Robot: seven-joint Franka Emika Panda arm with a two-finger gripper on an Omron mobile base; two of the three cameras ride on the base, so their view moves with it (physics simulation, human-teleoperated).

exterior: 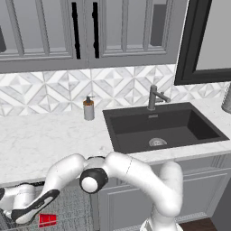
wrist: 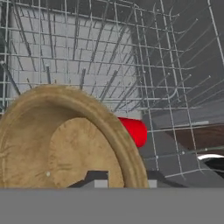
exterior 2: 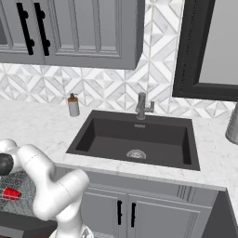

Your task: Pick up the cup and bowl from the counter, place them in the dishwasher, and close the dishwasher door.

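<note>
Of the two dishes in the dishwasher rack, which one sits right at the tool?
The bowl: golden-brown and wood-like, it looms directly in front of the tool in the hand view. The red cup lies behind it, farther into the dishwasher rack.

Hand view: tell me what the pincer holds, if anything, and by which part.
The pincer appears to grip the bowl at its rim, one finger inside, one outside; whether the grip is loosening cannot be told.

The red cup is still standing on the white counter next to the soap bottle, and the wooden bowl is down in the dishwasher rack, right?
Not quite. The red cup isn't on the counter; it lies down in the dishwasher rack, as the left base view shows. The soap bottle stands alone by the sink. The hand view shows the wooden bowl in the rack too, with the cup just behind it.
</note>
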